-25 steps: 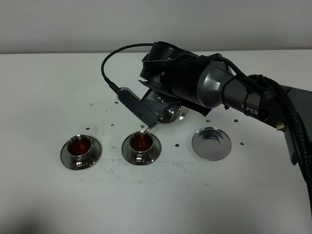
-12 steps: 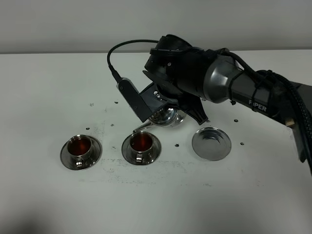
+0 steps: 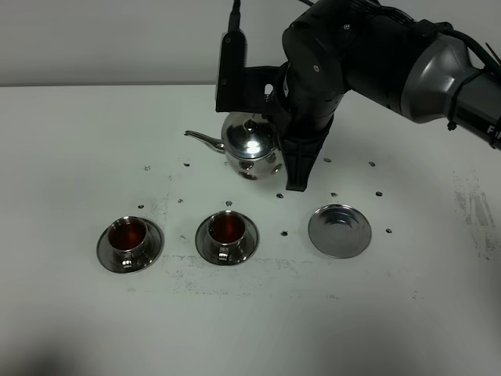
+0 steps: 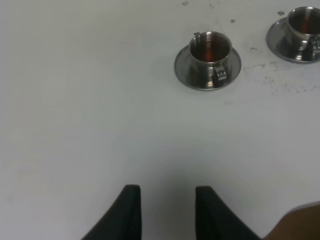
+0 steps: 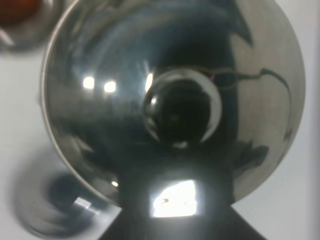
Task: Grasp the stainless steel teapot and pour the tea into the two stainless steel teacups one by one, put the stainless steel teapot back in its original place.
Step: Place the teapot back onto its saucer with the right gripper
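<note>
The steel teapot [image 3: 249,147] hangs upright above the table, behind the cups, with its thin spout [image 3: 200,139] pointing left. My right gripper [image 3: 280,135] is shut on its handle side. In the right wrist view the teapot [image 5: 175,90] fills the frame from above, with its lid knob [image 5: 182,111] in the middle. Two teacups on saucers hold dark red tea: the left one [image 3: 129,235] and the middle one [image 3: 226,229]. The empty round saucer [image 3: 338,229] lies to the right of them. My left gripper [image 4: 167,212] is open and empty, well short of the nearer cup [image 4: 210,50].
The white table [image 3: 78,141] has small dark specks around the cups. The right arm [image 3: 407,55] reaches in from the right above the empty saucer. The second cup [image 4: 302,22] shows at the edge of the left wrist view.
The teapot was tilted over the middle cup and pouring. It has swung back upright and moved up and away from that cup, with the right arm rising.
</note>
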`<state>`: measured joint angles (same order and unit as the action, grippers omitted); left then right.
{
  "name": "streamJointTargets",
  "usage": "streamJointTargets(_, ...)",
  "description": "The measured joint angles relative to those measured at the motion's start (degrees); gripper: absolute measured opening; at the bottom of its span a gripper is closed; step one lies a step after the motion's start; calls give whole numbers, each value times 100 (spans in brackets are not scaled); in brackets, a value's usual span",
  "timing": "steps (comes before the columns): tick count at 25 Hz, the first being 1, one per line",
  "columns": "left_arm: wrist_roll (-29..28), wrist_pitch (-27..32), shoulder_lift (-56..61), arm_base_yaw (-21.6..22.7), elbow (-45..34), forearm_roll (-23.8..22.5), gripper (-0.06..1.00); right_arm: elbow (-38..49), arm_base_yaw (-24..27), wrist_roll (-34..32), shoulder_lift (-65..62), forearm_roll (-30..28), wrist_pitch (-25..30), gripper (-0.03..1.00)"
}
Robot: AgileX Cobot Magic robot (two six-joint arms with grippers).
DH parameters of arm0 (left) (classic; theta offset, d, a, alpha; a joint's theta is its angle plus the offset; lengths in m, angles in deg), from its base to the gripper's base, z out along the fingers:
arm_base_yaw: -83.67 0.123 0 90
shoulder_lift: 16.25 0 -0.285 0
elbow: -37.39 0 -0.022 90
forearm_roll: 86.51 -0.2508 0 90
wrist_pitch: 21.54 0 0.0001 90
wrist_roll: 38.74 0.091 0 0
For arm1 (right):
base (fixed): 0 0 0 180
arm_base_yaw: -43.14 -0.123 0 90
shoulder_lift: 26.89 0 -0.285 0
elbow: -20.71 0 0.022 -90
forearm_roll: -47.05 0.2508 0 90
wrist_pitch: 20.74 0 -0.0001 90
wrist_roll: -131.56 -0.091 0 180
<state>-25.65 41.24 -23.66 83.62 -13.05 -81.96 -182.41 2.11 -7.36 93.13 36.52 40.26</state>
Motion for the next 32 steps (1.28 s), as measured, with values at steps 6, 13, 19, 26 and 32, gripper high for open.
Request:
streamJointTargets(6, 0, 0, 0, 0, 0, 0, 27, 0, 154, -1140, 172, 430, 12, 19)
streamJointTargets(13, 0, 0, 0, 0, 0, 0, 27, 0, 364, -1459, 600, 614, -87, 19)
streamJointTargets(19, 0, 0, 0, 0, 0, 0, 27, 0, 412, -1475, 943, 790, -366, 19)
streamJointTargets(26, 0, 0, 0, 0, 0, 0, 27, 0, 468, -1475, 1309, 930, -639, 19)
streamJointTargets(32, 0, 0, 0, 0, 0, 0, 27, 0, 468, -1482, 1248, 888, -721, 19)
